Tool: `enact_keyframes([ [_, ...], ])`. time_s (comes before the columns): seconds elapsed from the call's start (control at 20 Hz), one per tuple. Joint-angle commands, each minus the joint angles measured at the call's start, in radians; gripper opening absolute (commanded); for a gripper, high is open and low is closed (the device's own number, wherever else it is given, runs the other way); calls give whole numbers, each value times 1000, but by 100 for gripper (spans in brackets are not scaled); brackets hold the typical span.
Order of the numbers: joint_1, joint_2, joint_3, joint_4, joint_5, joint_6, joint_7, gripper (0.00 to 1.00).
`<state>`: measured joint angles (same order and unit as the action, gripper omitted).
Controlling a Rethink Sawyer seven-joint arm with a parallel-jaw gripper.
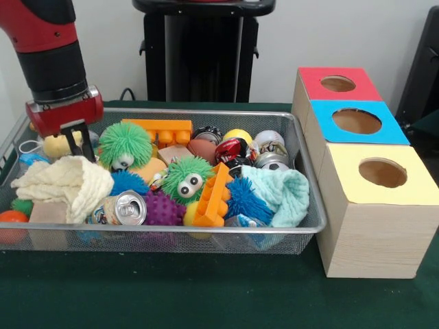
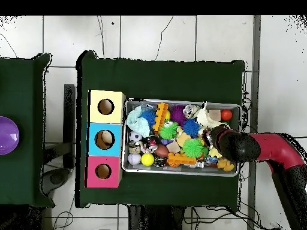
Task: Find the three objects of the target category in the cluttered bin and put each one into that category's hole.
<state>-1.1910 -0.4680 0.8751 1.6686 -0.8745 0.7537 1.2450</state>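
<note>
At the upper left, the gripper [image 1: 77,142] is closed over the left end of the wire bin [image 1: 171,232], down at the cream cloth. It looks like the searching step. I count several cans [image 1: 127,208], two green fuzzy balls [image 1: 125,144], two cloths [image 1: 65,184] and only one likely snack packet [image 1: 241,221], low in the middle. Next it must dig for packets. At the right are three holes; the yellow hole [image 1: 383,173] is nearest.

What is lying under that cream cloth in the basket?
Under the cream cloth, only a tan block and part of the drink can peek out. Anything deeper in the basket is covered.
</note>
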Motion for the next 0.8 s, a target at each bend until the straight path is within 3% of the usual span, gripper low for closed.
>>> enact_keyframes([
  [0.05, 15, -121, 68, 142, -22, -14, -254, 0],
  [0.3, 17, -338, 108, 264, 128, 97, -134, 0],
  [0.6, 76, -438, 72, 315, 205, 97, -38, 0],
  [0.8, 120, -444, 65, 334, 236, -12, 49, 0],
])
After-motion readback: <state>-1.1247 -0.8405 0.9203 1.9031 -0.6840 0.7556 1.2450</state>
